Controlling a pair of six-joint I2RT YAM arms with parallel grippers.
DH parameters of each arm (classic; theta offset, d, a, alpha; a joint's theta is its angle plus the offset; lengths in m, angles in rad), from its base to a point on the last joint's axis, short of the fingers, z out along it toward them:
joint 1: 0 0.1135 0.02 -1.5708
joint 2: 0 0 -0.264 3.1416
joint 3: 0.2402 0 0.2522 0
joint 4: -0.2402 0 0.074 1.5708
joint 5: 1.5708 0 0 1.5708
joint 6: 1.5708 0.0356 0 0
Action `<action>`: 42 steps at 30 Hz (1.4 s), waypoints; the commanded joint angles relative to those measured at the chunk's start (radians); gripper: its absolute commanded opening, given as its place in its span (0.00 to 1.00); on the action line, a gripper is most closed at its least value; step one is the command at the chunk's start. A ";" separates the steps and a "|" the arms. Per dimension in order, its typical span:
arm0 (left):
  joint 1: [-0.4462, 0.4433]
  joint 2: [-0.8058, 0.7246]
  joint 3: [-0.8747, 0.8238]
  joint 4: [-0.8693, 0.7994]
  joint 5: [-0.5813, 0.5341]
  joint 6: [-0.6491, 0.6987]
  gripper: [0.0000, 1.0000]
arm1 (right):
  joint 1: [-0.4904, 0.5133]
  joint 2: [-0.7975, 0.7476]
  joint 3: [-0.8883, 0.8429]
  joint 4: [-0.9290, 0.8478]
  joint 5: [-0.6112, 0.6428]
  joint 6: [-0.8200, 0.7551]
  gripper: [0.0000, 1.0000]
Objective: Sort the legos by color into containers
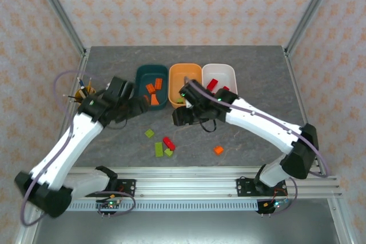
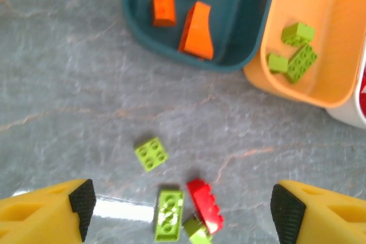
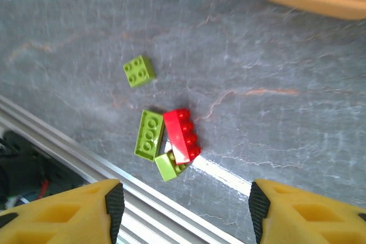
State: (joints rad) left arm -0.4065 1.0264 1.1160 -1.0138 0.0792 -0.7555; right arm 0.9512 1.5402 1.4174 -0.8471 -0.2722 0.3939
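Holds right claw (image 3: 186,204) open, empty, small red rectangular plastic brick (image 3: 182,135) lying toward near edge of worktop (image 3: 297,118), long axis seemingly crossing the jaws.

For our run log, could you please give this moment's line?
left gripper open; right gripper open; teal tub: orange legos; orange tub: green legos; table: loose legos

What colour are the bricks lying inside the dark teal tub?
Orange bricks, clearest in the left wrist view.
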 commanded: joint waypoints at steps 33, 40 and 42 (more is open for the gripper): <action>-0.008 -0.533 -0.335 -0.140 0.105 -0.103 0.93 | 0.093 0.579 0.186 -0.064 -0.002 -0.092 0.40; -0.007 -0.525 -0.341 -0.120 0.116 -0.112 0.93 | 0.091 0.590 0.195 -0.078 0.028 -0.088 0.30; -0.008 -0.522 -0.341 -0.106 0.124 -0.118 0.93 | 0.091 0.584 0.196 -0.085 0.044 -0.086 0.24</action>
State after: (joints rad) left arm -0.4122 0.4950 0.7769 -1.1511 0.1867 -0.8665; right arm 1.0382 2.1220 1.6127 -0.8917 -0.2829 0.3038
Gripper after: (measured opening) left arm 0.926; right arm 0.258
